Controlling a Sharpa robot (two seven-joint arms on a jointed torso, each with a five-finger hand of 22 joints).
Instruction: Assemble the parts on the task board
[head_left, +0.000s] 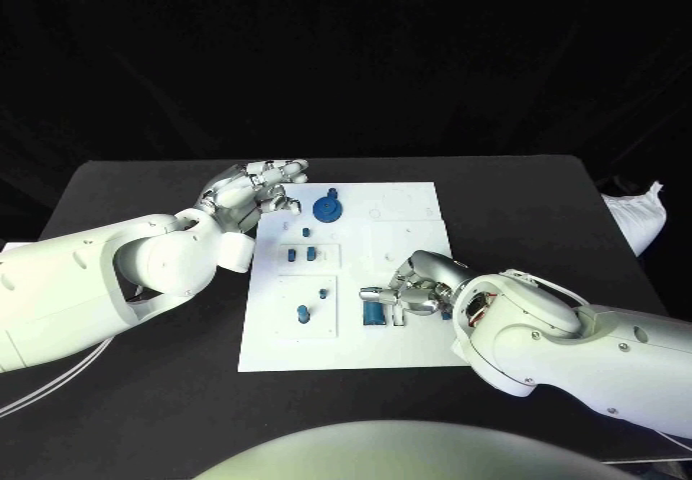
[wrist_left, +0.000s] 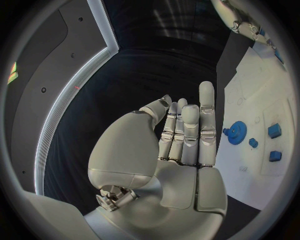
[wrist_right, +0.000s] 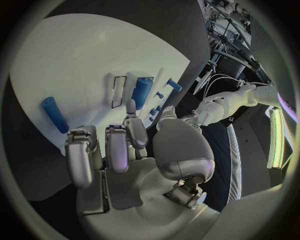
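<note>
The white task board (head_left: 411, 210) lies in the middle of the black table. A blue gear (head_left: 329, 208) (wrist_left: 235, 134) sits near its far left corner. My left hand (head_left: 260, 190) (wrist_left: 184, 145) hovers just left of the gear with fingers stretched out, holding nothing. Several small blue parts (head_left: 300, 254) (wrist_left: 274, 131) stand in the board's left half. A blue cylinder (head_left: 374, 313) (wrist_right: 141, 92) lies in a slot near the front. My right hand (head_left: 418, 285) (wrist_right: 119, 150) hangs over the board beside the cylinder, fingers bent down, nothing between them. A blue peg (wrist_right: 55, 114) lies by it.
The black table (head_left: 144, 200) runs wide around the board on all sides but the far one. A white cloth-like object (head_left: 639, 215) lies at the table's right edge. My right forearm (head_left: 577, 345) covers the board's front right corner.
</note>
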